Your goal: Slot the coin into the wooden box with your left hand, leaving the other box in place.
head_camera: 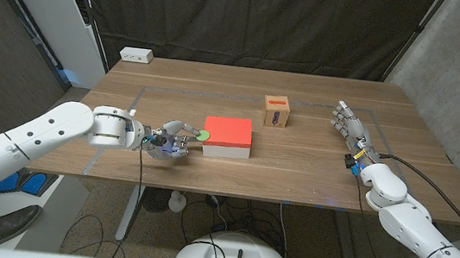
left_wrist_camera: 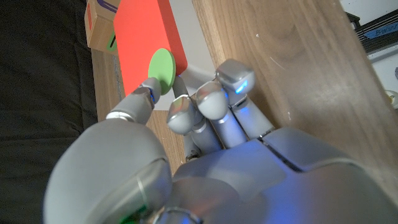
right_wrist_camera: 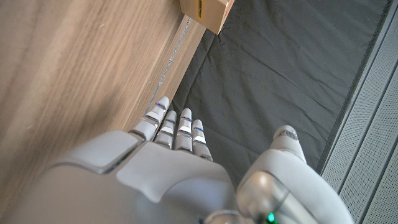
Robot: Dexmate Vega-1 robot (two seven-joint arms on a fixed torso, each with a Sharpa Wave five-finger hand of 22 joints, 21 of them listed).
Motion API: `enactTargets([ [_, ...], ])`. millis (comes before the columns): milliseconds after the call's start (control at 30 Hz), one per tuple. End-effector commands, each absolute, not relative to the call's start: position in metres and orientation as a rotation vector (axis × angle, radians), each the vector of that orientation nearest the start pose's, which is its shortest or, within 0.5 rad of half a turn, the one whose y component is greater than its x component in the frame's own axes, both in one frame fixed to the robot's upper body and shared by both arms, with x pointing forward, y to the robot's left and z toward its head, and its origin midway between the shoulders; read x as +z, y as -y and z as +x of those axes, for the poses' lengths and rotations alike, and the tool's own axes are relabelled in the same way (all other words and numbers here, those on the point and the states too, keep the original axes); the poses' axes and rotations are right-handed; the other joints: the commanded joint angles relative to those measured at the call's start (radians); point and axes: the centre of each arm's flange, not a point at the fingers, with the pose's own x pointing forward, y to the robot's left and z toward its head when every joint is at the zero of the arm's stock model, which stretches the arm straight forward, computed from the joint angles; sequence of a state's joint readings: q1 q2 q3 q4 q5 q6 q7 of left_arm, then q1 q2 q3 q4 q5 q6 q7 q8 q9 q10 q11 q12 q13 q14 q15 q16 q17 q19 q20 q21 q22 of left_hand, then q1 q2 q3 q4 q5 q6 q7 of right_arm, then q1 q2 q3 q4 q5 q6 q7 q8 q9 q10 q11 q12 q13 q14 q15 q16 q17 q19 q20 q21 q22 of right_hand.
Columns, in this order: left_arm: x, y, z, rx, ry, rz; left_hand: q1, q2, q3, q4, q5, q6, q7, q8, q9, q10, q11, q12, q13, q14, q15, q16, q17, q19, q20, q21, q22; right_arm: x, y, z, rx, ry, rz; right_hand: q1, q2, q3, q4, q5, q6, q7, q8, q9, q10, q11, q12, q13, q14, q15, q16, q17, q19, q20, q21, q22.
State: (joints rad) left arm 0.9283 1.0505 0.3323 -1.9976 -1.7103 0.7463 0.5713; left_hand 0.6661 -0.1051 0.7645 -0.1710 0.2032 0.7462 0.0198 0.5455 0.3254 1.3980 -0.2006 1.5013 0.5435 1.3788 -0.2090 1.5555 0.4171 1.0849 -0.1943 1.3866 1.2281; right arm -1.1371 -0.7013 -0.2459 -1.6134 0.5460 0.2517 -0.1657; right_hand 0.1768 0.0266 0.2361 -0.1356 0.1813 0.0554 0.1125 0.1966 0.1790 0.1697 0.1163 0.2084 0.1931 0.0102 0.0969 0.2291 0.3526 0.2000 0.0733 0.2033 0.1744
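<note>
Your small round green coin (head_camera: 203, 135) is pinched in your left hand (head_camera: 170, 139), between the thumb and a fingertip (left_wrist_camera: 144, 94). The other fingers are curled in. The coin sits right at the left end of the flat box with the red top and white sides (head_camera: 227, 136), and in the left wrist view its edge overlaps the red top. I cannot tell if it touches the box.

The small wooden box with a red slot on top (head_camera: 276, 112) stands further back on the brown wooden bench (head_camera: 313, 164), to the right of the red box and apart from it. It also shows in the left wrist view (left_wrist_camera: 99, 23).

Your right hand (head_camera: 348, 125) is well off to the right of the wooden box. Its fingers are straight and it holds nothing.

A white power strip (head_camera: 136, 54) lies at the far left corner of the bench.
</note>
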Motion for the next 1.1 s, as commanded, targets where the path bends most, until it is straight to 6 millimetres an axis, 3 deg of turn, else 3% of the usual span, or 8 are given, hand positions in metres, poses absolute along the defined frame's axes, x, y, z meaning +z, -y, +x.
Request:
enactTargets([
  [33, -0.057, -0.265, 0.526, -0.264, -0.403, -0.119, -0.010, 0.001, 0.007, 0.001, -0.001, 0.012, 0.001, 0.011, -0.002, 0.001, 0.000, -0.003, 0.003, 0.000, -0.002, 0.000, 0.001, 0.002, -0.018, -0.009, -0.004, -0.067, 0.342, 0.582, 0.048, 0.586, -0.108, 0.013, 0.000, -0.001, -0.004, -0.001, 0.001, 0.000, 0.000, 0.005, 0.012, 0.000, 0.008, 0.004, 0.009, -0.002, 0.006, 0.001, 0.007, 0.005, 0.000, 0.002],
  [667, -0.056, -0.256, 0.521, -0.277, -0.387, -0.129, -0.006, 0.033, 0.026, 0.002, 0.002, 0.062, -0.003, 0.053, 0.003, -0.006, 0.004, -0.013, -0.002, -0.003, -0.002, -0.002, 0.001, -0.003, -0.018, -0.013, -0.003, -0.073, 0.347, 0.581, 0.044, 0.590, -0.088, 0.013, 0.000, -0.001, -0.004, -0.001, 0.004, -0.002, 0.001, 0.005, 0.020, -0.001, 0.009, 0.005, 0.015, 0.000, 0.007, 0.001, 0.011, 0.007, 0.000, 0.002],
  [800, -0.057, -0.255, 0.519, -0.271, -0.381, -0.138, 0.014, 0.059, 0.039, -0.004, 0.005, 0.101, -0.002, 0.064, -0.001, -0.001, 0.010, -0.016, -0.012, -0.006, -0.002, -0.005, -0.005, -0.001, -0.020, -0.010, -0.002, -0.074, 0.347, 0.581, 0.045, 0.591, -0.081, 0.013, 0.000, -0.001, -0.004, -0.001, 0.004, -0.003, 0.001, 0.005, 0.022, -0.003, 0.009, 0.005, 0.018, 0.002, 0.008, 0.000, 0.012, 0.006, 0.000, 0.002],
  [1100, -0.060, -0.253, 0.515, -0.257, -0.359, -0.177, 0.088, 0.153, 0.073, -0.014, 0.014, 0.155, 0.000, 0.086, 0.018, -0.010, 0.027, -0.009, -0.014, -0.007, -0.001, 0.003, 0.002, -0.016, -0.019, 0.010, 0.006, -0.078, 0.347, 0.577, 0.035, 0.588, -0.074, 0.013, 0.000, -0.002, -0.004, -0.001, 0.005, -0.004, 0.001, 0.005, 0.027, -0.001, 0.009, 0.005, 0.018, 0.002, 0.008, 0.000, 0.013, 0.007, 0.000, 0.002],
])
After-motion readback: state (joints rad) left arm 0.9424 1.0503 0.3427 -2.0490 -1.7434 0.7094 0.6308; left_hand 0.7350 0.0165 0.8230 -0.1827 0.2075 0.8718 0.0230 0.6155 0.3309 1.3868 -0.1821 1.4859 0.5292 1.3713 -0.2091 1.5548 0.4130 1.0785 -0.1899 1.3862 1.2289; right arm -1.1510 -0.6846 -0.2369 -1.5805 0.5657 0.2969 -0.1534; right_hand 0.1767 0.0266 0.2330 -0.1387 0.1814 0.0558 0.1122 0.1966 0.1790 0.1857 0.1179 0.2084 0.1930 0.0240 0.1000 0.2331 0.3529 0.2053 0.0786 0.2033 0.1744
